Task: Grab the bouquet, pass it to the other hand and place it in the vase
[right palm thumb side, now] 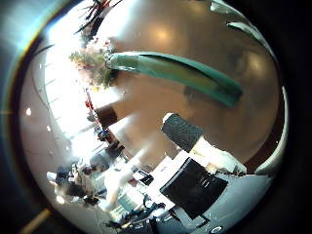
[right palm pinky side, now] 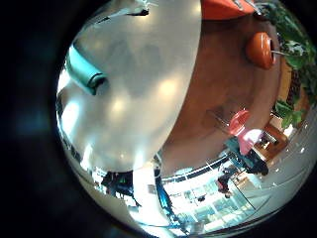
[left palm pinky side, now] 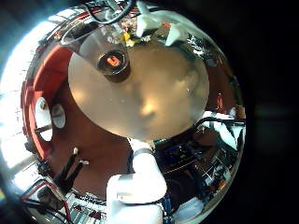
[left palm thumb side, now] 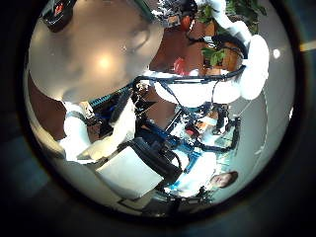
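The bouquet lies flat on the round table (right palm thumb side: 195, 39), flowers (right palm thumb side: 96, 58) at one end and a long tapering wrap (right palm thumb side: 180, 70) at the other. My right hand (right palm thumb side: 195, 146) hovers above the table beside the wrap, fingers relaxed and away from it, holding nothing. The wrap's end also shows in the right little finger side palm view (right palm pinky side: 84, 77). The vase (left palm pinky side: 114, 63), a tall clear glass with a dark base, stands upright on the table (left palm pinky side: 149, 93) next to the bouquet's flowers (left palm pinky side: 129, 37). My left hand (left palm pinky side: 140, 182) is off the table's edge with straight fingers, holding nothing.
White parts of a hand (left palm pinky side: 157, 23) hang over the table beyond the vase. The vase's dark base shows at the table's edge in the left thumb side palm view. Chairs (right palm pinky side: 260, 48) and potted plants (left palm thumb side: 232, 15) stand on the floor around the table.
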### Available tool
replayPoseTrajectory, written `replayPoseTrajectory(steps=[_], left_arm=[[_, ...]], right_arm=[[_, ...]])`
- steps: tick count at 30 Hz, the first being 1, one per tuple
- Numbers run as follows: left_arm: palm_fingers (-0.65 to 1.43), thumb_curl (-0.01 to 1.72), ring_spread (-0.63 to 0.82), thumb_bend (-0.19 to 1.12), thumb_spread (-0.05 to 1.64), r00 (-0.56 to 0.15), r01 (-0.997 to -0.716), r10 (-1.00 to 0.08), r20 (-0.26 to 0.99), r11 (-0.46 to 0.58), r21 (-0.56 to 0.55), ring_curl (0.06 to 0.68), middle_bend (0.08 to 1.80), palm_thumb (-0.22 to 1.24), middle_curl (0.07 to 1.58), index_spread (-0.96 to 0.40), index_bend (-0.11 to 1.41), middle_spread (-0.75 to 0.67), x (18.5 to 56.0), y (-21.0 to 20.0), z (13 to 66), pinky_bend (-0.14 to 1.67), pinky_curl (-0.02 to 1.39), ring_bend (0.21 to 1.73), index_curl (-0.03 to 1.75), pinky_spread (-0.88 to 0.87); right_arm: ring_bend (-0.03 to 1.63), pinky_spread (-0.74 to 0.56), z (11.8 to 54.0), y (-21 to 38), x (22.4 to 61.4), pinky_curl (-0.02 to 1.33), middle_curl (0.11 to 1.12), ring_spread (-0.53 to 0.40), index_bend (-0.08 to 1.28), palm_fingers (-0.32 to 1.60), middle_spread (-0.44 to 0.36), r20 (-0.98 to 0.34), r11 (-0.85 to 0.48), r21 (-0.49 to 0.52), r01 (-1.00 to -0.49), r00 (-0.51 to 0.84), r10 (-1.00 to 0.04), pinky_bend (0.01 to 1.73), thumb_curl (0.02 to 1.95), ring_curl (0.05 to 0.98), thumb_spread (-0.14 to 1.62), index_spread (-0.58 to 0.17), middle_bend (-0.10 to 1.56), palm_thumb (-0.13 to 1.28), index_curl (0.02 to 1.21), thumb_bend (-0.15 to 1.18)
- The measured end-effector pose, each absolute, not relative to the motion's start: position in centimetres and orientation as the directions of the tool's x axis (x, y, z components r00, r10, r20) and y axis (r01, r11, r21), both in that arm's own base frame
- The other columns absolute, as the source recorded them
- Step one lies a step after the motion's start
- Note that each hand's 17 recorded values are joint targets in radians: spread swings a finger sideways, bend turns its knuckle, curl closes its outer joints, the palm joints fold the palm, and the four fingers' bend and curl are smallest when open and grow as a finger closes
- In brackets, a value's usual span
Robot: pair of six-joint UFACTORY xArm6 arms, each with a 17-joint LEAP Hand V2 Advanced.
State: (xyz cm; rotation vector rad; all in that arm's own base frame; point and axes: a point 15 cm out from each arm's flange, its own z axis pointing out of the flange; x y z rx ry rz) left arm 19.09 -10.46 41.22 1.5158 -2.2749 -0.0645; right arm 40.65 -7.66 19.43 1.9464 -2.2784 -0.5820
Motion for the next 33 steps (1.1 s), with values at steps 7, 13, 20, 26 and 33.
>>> replayPoseTrajectory(steps=[7,13,20,26,33], left_arm=[[0.21,0.35,0.51,-0.02,1.08,-0.344,-0.870,-0.888,0.304,0.424,0.253,0.179,0.19,0.47,0.34,0.02,0.18,0.32,19.5,-10.9,40.9,0.20,0.32,0.49,0.35,0.49],[0.21,0.35,0.51,-0.02,1.08,-0.351,-0.865,-0.886,0.303,0.430,0.257,0.178,0.19,0.47,0.33,0.02,0.18,0.33,19.7,-11.0,40.8,0.20,0.33,0.49,0.35,0.49],[0.22,0.35,0.51,-0.02,1.08,-0.360,-0.857,-0.882,0.305,0.442,0.265,0.178,0.19,0.47,0.33,0.03,0.18,0.33,20.2,-11.4,40.6,0.20,0.33,0.49,0.35,0.49],[0.21,0.35,0.51,-0.02,1.08,-0.362,-0.856,-0.883,0.298,0.442,0.269,0.178,0.19,0.47,0.33,0.03,0.18,0.33,20.6,-11.3,40.6,0.20,0.33,0.49,0.35,0.49],[0.21,0.35,0.51,-0.02,1.08,-0.359,-0.851,-0.883,0.301,0.442,0.283,0.178,0.19,0.48,0.33,0.03,0.18,0.32,21.2,-11.4,40.3,0.20,0.33,0.50,0.36,0.49]], right_arm=[[0.90,0.04,17.6,-6.7,42.3,0.24,0.45,-0.104,0.18,0.39,0.008,-0.171,0.101,0.365,-0.926,-0.174,-0.970,0.66,0.39,0.371,1.04,-0.153,0.48,0.51,0.30,-0.03],[0.92,0.03,15.6,-5.3,42.7,0.21,0.47,-0.112,0.19,0.44,-0.007,-0.168,0.080,0.405,-0.911,-0.160,-0.973,0.64,0.39,0.372,1.03,-0.154,0.53,0.51,0.33,-0.03],[1.00,-0.07,14.9,-4.0,43.6,0.18,0.50,-0.170,0.21,0.68,-0.083,-0.155,0.054,0.411,-0.910,-0.128,-0.980,0.68,0.41,0.389,1.03,-0.223,0.62,0.59,0.36,-0.02],[1.04,-0.35,14.0,-3.5,43.6,0.22,0.56,-0.242,0.29,1.20,-0.208,-0.148,0.049,0.432,-0.900,-0.125,-0.981,0.90,0.44,0.410,1.01,-0.352,0.72,0.69,0.42,0.00],[1.20,-0.35,14.2,-3.5,43.7,0.37,0.71,-0.240,0.74,1.31,-0.225,-0.146,0.051,0.429,-0.902,-0.125,-0.981,1.19,0.51,0.515,0.98,-0.406,1.00,0.90,0.67,0.03]])
